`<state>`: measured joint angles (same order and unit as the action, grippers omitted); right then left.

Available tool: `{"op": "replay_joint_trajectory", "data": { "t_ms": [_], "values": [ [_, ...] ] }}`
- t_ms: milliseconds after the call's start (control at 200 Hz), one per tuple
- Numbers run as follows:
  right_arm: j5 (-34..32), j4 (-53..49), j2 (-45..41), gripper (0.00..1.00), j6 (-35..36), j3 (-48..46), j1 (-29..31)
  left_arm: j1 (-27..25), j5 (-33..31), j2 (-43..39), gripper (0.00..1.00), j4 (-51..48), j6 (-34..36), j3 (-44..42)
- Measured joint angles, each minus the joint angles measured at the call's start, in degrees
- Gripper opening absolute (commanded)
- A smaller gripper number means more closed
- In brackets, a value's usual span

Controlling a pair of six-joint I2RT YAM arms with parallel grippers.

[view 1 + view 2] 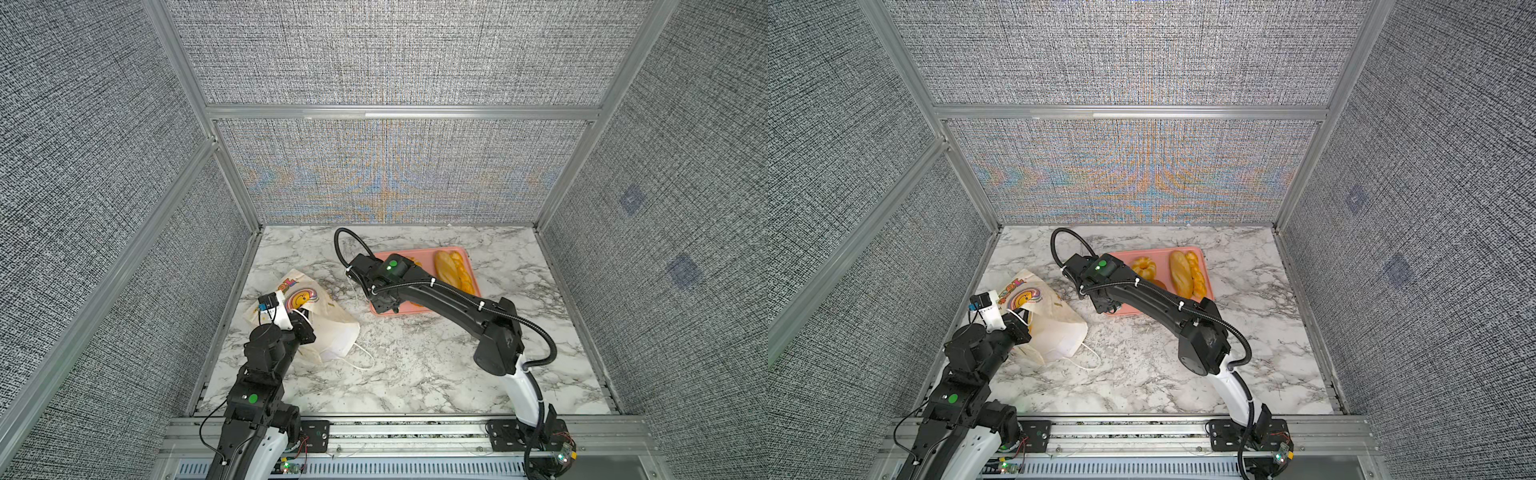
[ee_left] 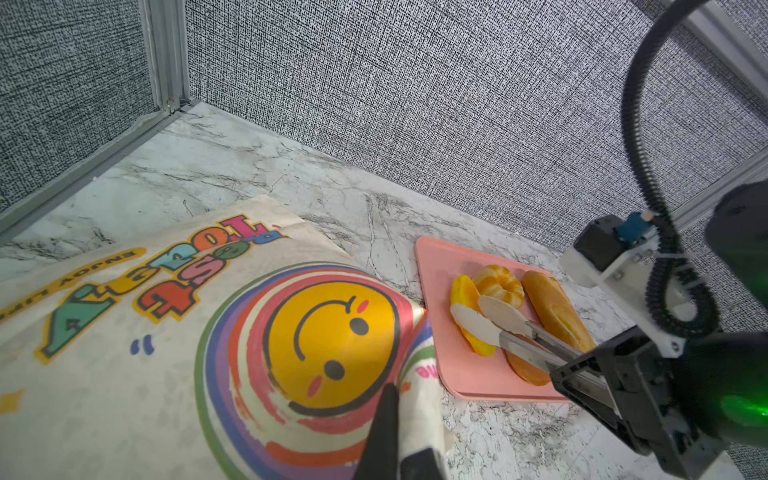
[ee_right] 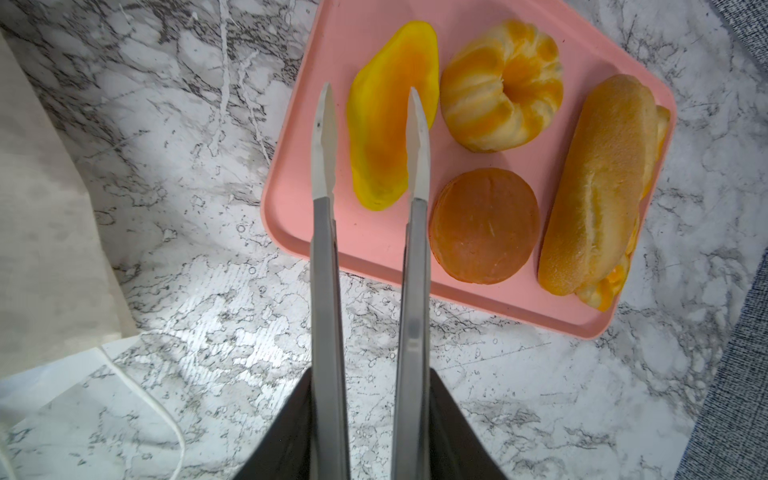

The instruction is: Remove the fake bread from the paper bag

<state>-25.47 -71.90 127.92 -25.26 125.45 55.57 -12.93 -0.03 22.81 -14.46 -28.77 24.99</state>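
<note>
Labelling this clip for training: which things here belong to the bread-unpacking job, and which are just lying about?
Job: paper bag, pinched by left tool; right tool with its long metal fingers; ring bun, round brown bun, long loaf, yellow roll; pink tray.
Just there: marble table, grey wall panels.

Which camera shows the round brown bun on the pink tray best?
The right wrist view: the round brown bun lies whole and unobstructed on the pink tray. The left wrist view shows only part of it behind the right tool's fingers; in both top views the right arm covers most of it.
</note>
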Motion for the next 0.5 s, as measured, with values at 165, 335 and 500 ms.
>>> {"op": "replay_joint_trajectory", "data": {
  "t_ms": [165,335,500],
  "values": [
    [-2.58,-3.19,5.29,0.28,2.05,3.04,0.0,-0.02,0.04,0.39,0.0,0.07,-0.33,0.0],
    [-3.96,-4.39,5.42,0.06,3.5,2.86,-0.02,0.0,0.04,0.74,0.0,0.04,-0.37,0.0],
    [0.68,2.12,-3.52,0.0,2.75,-7.56,-0.92,0.0,0.02,0.83,0.0,-0.04,-0.37,0.15]
  ]
}}
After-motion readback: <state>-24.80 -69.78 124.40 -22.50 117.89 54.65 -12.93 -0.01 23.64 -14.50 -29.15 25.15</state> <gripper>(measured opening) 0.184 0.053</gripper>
